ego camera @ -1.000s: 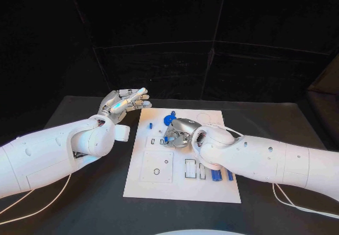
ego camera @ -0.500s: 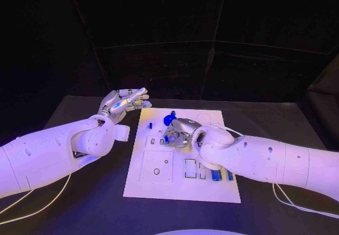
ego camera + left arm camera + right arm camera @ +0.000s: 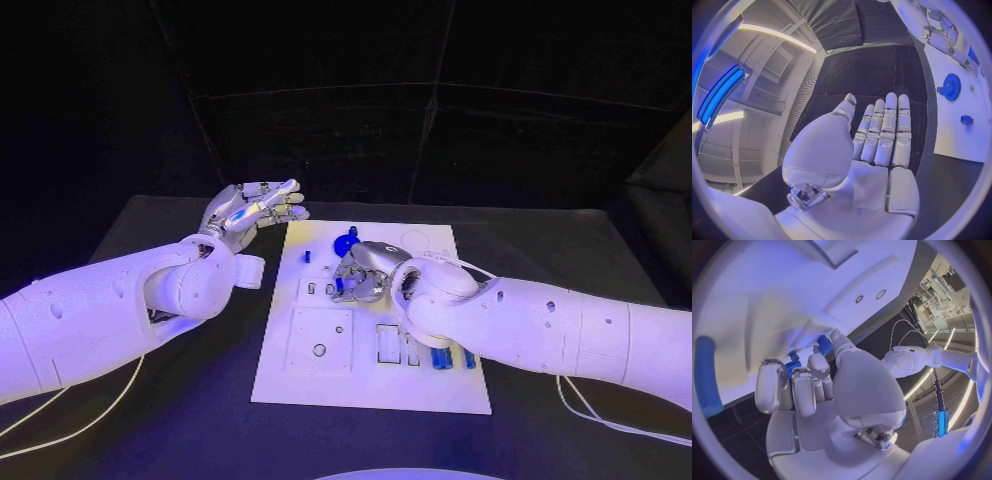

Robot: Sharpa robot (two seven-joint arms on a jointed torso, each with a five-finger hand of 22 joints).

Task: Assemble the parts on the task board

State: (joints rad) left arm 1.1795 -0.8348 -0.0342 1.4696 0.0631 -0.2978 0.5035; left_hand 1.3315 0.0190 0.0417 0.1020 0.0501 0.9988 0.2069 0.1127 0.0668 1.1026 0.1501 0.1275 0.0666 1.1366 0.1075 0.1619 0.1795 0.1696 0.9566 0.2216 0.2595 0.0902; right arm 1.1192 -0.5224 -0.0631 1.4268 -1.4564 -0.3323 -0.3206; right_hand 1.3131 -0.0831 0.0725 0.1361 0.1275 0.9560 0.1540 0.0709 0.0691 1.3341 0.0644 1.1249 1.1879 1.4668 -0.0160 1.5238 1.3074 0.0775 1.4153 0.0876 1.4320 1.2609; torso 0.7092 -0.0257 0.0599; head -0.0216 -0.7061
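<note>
Lab: black-curtained booth (image 3: 433, 120), black table (image 3: 173, 420), ceiling strip lights (image 3: 720, 92).

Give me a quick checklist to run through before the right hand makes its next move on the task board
1. Right hand is over the task board: ok.
2. Right hand holds a small blue part between its fingertips in the right wrist view: ok.
3. Part lined up with its slot: cannot tell, the hand hides it.
4. Left hand is beside the board's far left corner, holding nothing, fingers extended: ok.
5. Blue gear lies just beyond the right hand, close to its fingers: cannot tell if they are apart.
</note>
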